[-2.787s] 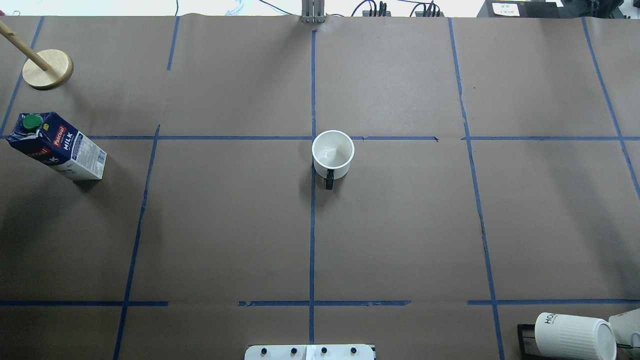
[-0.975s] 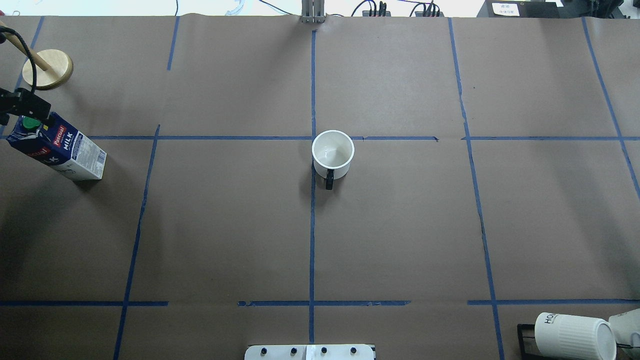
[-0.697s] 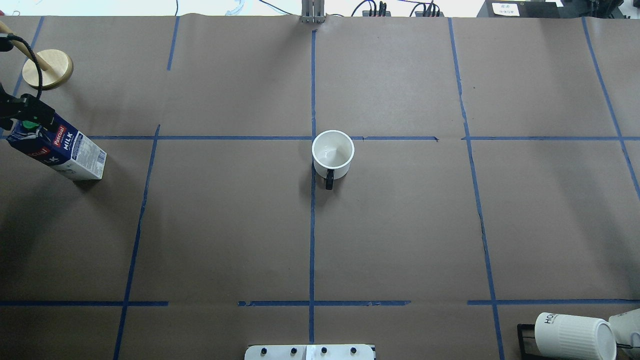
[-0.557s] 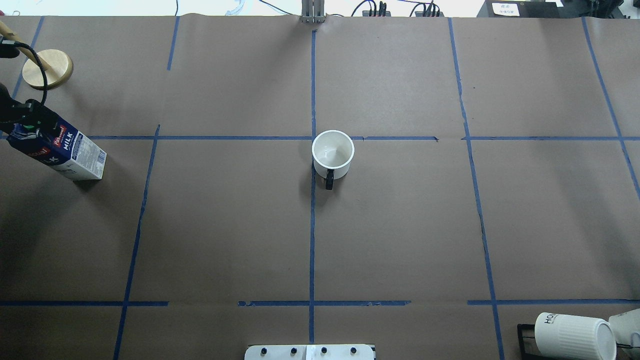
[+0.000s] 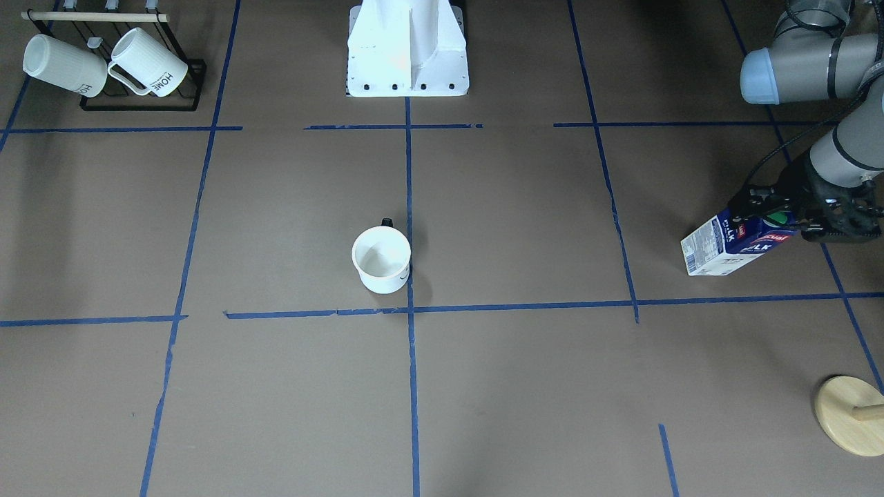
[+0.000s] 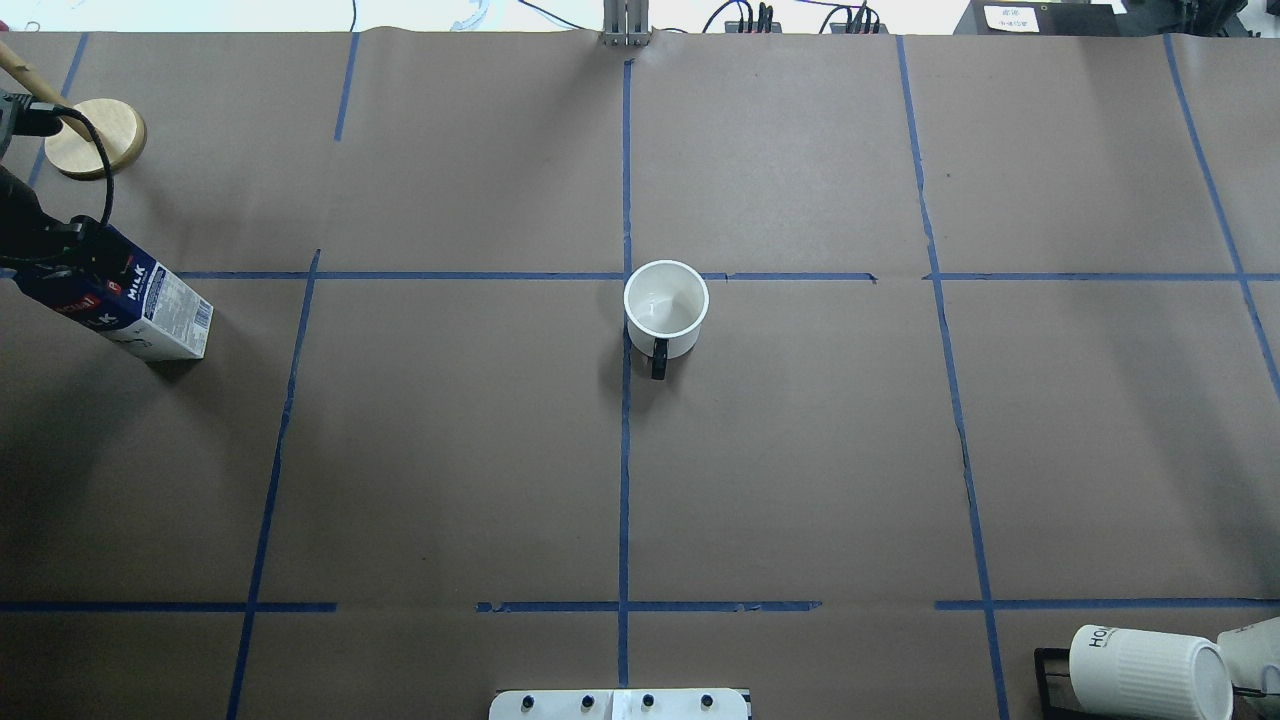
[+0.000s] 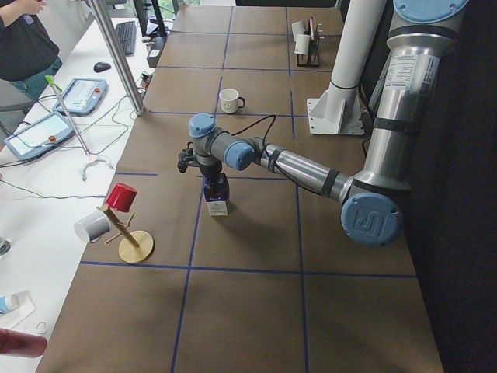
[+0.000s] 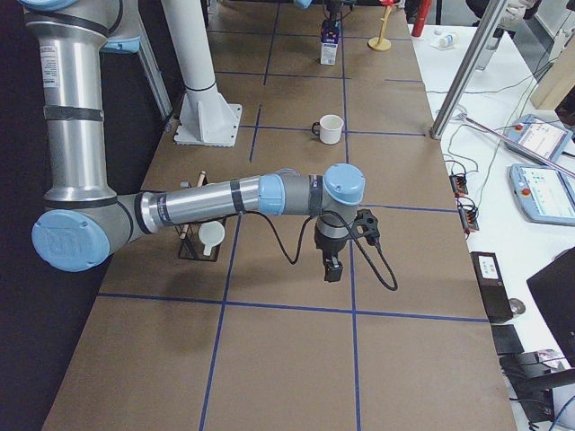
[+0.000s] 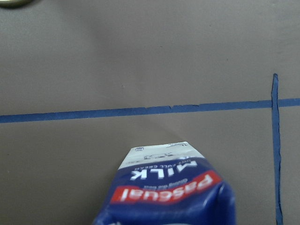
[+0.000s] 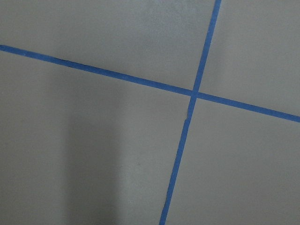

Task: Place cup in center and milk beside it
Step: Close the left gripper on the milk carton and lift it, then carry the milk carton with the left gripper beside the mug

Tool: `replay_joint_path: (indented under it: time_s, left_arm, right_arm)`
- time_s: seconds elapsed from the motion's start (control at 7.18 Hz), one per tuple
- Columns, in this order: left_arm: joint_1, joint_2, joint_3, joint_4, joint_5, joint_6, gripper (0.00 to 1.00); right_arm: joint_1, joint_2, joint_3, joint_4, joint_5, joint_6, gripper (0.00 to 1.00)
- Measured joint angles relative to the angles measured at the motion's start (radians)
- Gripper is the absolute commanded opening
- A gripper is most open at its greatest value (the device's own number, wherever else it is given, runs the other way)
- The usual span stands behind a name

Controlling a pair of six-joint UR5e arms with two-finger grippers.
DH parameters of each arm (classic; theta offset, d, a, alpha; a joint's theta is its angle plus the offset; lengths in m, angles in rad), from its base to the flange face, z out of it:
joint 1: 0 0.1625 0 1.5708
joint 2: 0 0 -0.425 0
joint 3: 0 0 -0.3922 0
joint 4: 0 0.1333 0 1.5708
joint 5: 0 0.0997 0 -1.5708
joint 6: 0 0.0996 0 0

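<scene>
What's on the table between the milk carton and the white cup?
Nothing stands there. In the overhead view, the stretch from the milk to the cup is bare brown paper, crossed only by a blue tape line.

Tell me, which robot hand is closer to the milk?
Left. The left gripper is right at the top of the milk; the right gripper hangs far away on the other side.
</scene>
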Motion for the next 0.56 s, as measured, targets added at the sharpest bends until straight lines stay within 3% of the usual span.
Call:
replay_joint_path:
  time_s: [0.56]
  left_arm:
    - [-0.002,-0.047,-0.058,0.076,-0.002,-0.004,0.37]
  right_arm:
    - [0.0,-0.009,0.006,0.001,0.003,0.0,1.0]
